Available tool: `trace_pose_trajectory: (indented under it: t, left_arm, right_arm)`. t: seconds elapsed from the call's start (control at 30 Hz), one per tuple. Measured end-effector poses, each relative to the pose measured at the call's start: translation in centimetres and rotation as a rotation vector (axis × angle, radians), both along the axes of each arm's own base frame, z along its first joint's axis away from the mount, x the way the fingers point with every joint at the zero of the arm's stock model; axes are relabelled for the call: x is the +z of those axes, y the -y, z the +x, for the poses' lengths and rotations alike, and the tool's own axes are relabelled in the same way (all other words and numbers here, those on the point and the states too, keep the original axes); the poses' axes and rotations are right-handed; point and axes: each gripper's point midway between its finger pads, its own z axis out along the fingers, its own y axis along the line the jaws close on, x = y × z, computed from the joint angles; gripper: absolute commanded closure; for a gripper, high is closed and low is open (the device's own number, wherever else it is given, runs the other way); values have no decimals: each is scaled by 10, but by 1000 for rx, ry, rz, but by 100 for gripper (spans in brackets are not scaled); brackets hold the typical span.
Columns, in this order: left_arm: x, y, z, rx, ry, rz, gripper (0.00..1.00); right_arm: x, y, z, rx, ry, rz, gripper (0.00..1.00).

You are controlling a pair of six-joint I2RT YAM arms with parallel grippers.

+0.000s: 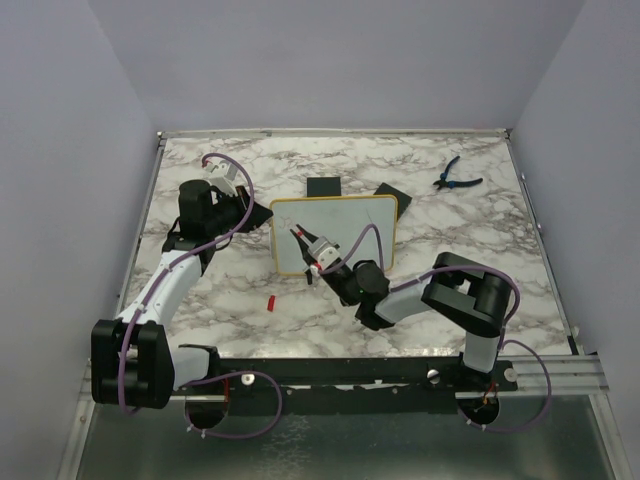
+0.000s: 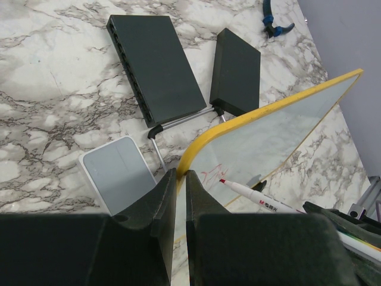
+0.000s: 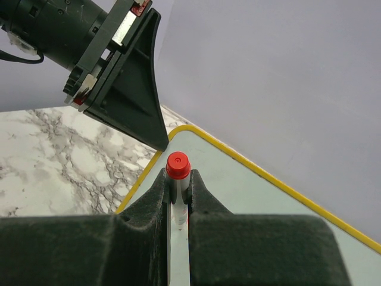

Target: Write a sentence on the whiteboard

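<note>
Above: the marble-veined worktop [image 1: 200,290] bears one whiteboard [image 1: 340,215] at its middle — glossy white, thin yellow round-cornered frame — plus one blue-handled pliers [image 1: 456,178] and one red cap [image 1: 270,302]. Left wrist: the left fingers [image 2: 162,199] pinch the frame's corner; two flat black boxes [image 2: 156,62] lie behind; one faint red scribble [image 2: 209,174] sits by the marker [image 2: 250,193] tip. Right wrist: the right fingers [image 3: 153,199] pinch that slim white marker.

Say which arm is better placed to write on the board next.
Right. The right gripper is shut on the marker, tip at the whiteboard beside a short red scribble. The left gripper is clamped on the board's yellow frame, likely steadying it, with no pen.
</note>
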Motion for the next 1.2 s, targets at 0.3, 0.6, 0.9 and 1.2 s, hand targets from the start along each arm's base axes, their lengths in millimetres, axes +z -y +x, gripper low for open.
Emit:
trace_pose_trajectory:
  t: [0.3, 0.6, 0.9, 1.2]
  left_arm:
    - [0, 0, 0, 0, 0, 0, 89]
    - [0, 0, 0, 0, 0, 0, 89]
    - [0, 0, 0, 0, 0, 0, 89]
    - [0, 0, 0, 0, 0, 0, 89]
  right_arm:
    - [-3, -2, -2, 7, -5, -5, 99]
    - [3, 4, -11, 18, -4, -1, 99]
    - [49, 28, -36, 57, 28, 102, 99]
    - [50, 31, -37, 55, 30, 103, 99]
